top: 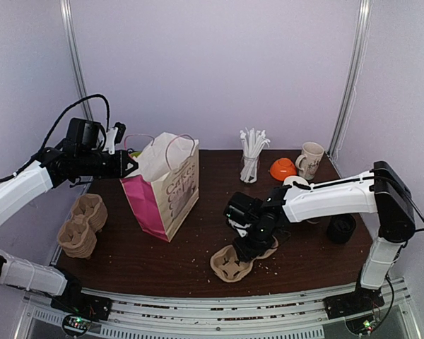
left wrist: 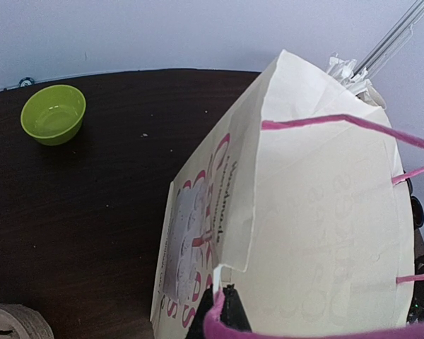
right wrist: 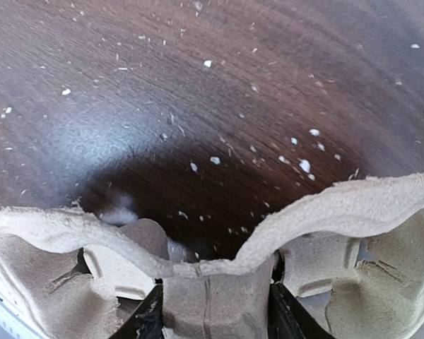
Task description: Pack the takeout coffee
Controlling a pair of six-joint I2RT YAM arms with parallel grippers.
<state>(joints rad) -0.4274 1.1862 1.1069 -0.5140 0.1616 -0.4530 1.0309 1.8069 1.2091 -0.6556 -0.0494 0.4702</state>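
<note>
My right gripper holds the middle wall of a brown moulded cup carrier at the front centre of the table. In the right wrist view the carrier sits between both fingers just above the wood. My left gripper is shut on the top edge of a cream and pink paper bag, by its pink handle. The bag stands upright and open. No brown cup with a black lid shows clearly. A white round rim peeks out behind the right arm.
A stack of cup carriers lies at the left edge. A glass of straws, an orange bowl and a cream mug stand at the back right. A dark round object sits at the right. A green bowl is behind the bag.
</note>
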